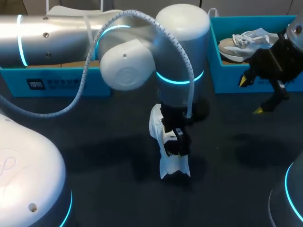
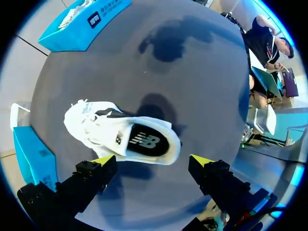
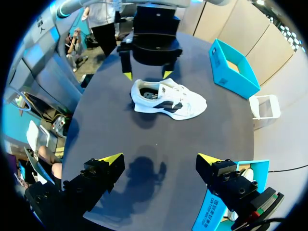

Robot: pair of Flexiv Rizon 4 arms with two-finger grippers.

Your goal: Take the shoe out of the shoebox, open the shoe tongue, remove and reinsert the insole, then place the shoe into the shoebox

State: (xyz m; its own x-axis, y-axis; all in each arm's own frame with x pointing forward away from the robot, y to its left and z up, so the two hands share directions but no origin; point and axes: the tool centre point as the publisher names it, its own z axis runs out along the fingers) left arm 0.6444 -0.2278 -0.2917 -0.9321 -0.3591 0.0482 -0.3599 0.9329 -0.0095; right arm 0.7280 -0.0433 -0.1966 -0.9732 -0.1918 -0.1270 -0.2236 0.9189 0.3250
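A white shoe (image 1: 173, 168) stands upright on the dark table, its dark insole (image 2: 144, 143) showing through the opening. My left gripper (image 2: 153, 161) hangs open right over the shoe's heel end, one finger on either side and touching nothing; in the head view this gripper (image 1: 177, 142) covers the shoe's middle. My right gripper (image 1: 251, 96) hangs open and empty in front of the teal shoebox (image 1: 227, 80) at the back right. In the right wrist view the shoe (image 3: 168, 98) lies well ahead of the right gripper (image 3: 161, 159), with the left gripper (image 3: 147, 72) just beyond it.
A second, pale shoe (image 1: 241, 41) sits inside the back-right shoebox. Another teal box (image 1: 61, 82) stands at the back left, partly behind my left arm (image 1: 128, 61). Bare dark tabletop (image 1: 236, 156) lies between the shoe and the right gripper.
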